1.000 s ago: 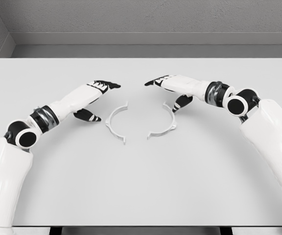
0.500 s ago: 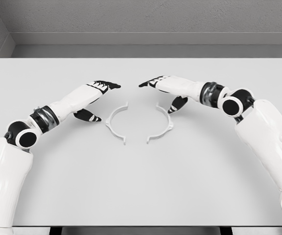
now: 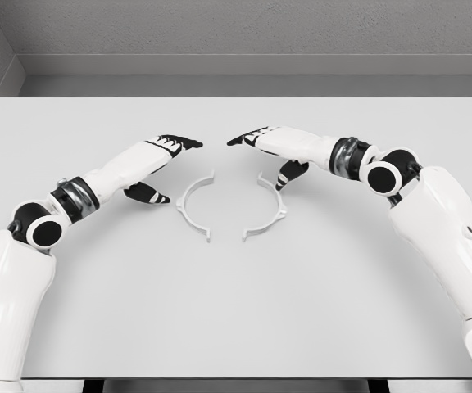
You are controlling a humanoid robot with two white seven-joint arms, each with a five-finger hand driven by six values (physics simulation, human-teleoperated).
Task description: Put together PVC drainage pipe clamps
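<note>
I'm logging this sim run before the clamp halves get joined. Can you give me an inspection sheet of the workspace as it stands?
Surface: white table, flat, unmarked.
Job's things: left clamp half and right clamp half, open sides facing, a gap between them.
Clutter: nothing seen.
Grippers: left hand open, beside left clamp half; right hand open, thumb at right clamp half, contact unclear.
Cables: nothing seen.
Surroundings: grey wall behind the table.

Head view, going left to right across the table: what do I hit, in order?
Left hand → left clamp half → right clamp half → right hand's thumb, touching or just behind that half. All on the white table.
</note>
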